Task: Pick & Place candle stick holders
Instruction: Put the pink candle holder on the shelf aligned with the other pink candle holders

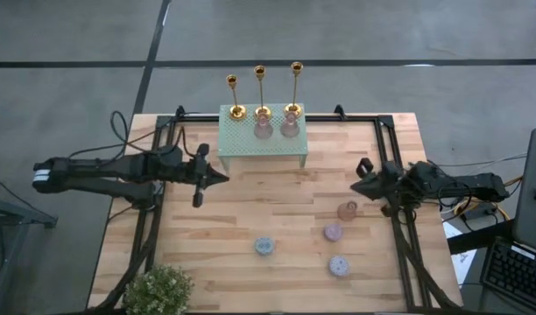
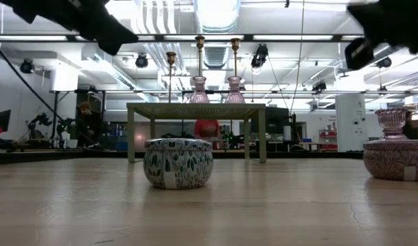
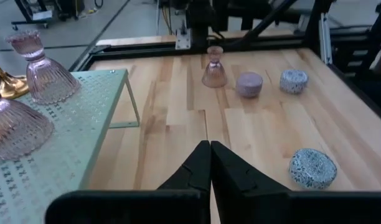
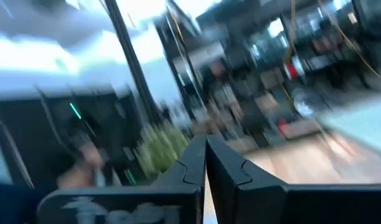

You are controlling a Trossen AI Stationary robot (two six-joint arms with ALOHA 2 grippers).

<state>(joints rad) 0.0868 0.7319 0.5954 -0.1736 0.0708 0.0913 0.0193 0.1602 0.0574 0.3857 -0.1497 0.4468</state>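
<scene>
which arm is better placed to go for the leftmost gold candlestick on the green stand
Left, probably. The left gripper sits just off the green stand on the side of the leftmost candlestick, jaws shut and empty. The right gripper is farther across the table.

Three candle stick holders (image 1: 260, 92) on stand (image 1: 262, 140), table's far edge — apparently two glass holders (image 1: 276, 123) alongside.

My overhead feed: even, soft light, faint shadows on surface (image 1: 277, 219). Low feed: ceiling tube lights (image 2: 216, 37) glare, arms silhouetted black, near foreground soft. Right wrist feed smeared by heavy motion blur; left wrist feed sharp.
</scene>
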